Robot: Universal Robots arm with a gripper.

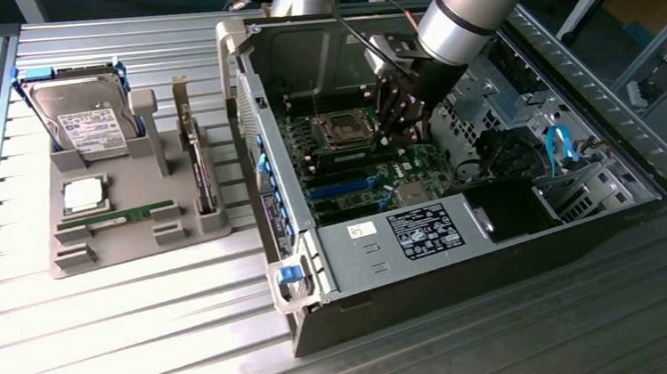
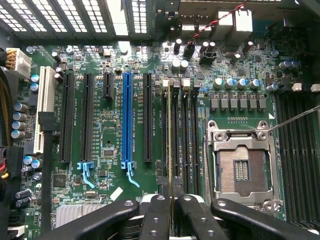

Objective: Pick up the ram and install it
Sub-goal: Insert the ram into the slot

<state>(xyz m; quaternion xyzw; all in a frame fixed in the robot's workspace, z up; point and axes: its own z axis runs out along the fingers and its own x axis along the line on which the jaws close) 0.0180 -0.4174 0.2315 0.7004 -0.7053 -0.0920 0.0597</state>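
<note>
Hand [image 2: 172, 202] clenched on the ram [image 2: 171, 135], held edge-down in line with the slots [image 2: 186, 135] for seating, at 3 o'clock of the socket [image 1: 342, 131] in the exterior view

1. The gripper [image 2: 172, 202] has its black fingers [image 2: 158, 215] pinched on the ram [image 2: 171, 135], which is seen edge-on.
2. The ram runs lengthwise along the black memory slots [image 2: 187, 130].
3. These slots lie between the blue expansion slot [image 2: 127, 120] and the empty processor socket [image 2: 241, 167] on the green motherboard [image 2: 110, 165].
4. Whether the ram is seated cannot be told.
</note>
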